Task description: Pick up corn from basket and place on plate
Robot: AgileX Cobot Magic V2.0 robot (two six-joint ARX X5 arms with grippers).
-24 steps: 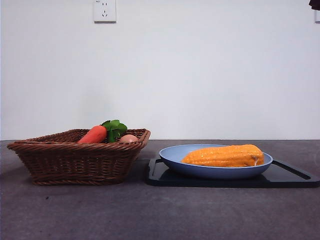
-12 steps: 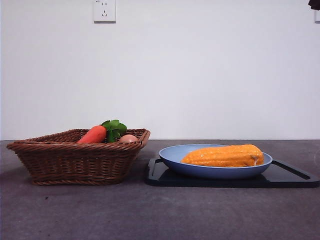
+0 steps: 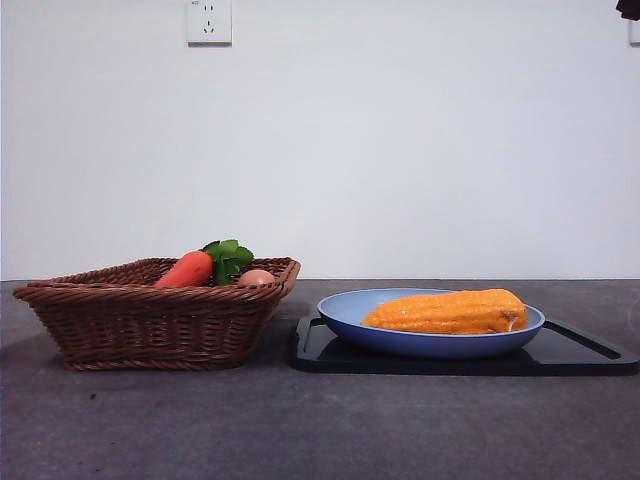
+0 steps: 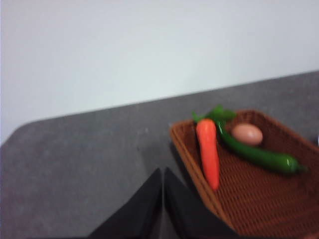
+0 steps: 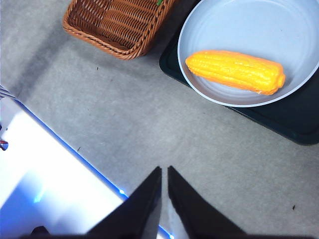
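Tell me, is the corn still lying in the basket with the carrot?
No, the corn lies on the light-blue plate, while the basket holds only the carrot, an egg-like item and a green vegetable.

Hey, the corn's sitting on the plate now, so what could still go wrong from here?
1. The corn lies off-centre in the plate, one end close to the rim; a bump might roll it out.
2. The plate sits on the black tray, near its edge beside the basket; a nudge to the basket could shift them.
3. Both the left gripper and right gripper are shut and clear, so little risk there.
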